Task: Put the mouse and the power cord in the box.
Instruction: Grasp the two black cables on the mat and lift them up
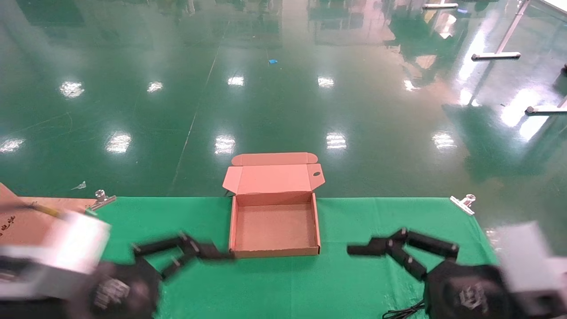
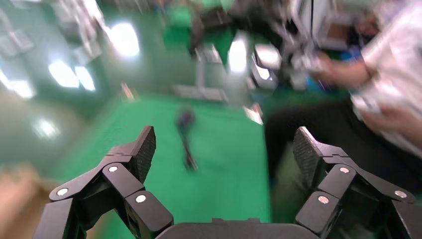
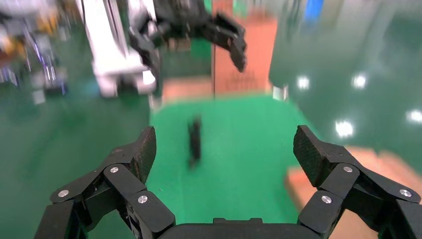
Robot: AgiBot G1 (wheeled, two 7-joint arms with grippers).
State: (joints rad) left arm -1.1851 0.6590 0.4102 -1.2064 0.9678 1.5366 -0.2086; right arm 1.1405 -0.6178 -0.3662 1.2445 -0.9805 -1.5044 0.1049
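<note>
Hovering high over the near left part of the green cloth-covered table, the left gripper is seen with its black, ribbed, segmented fingers spread wide and nothing held between them; its upper fingertip appears just beside the near left corner of the small shallow brown corrugated cardboard box. On the opposite side, the right gripper is likewise spread open and empty, well apart from the box's right wall. The box is placed at the middle of the table near its far edge, its tray bare inside, its hinged lid standing back with side flaps and a small oval hole. In both wrist views a blurred dark elongated thing is seen lying on the cloth ahead of the fingers; whether it is the mouse or the power cord cannot be told. A thin black cable is visible at the near edge by the right arm. Metal clips are fixed at the table's far corners, and a larger brown cardboard sheet with black marks lies at the far left.
</note>
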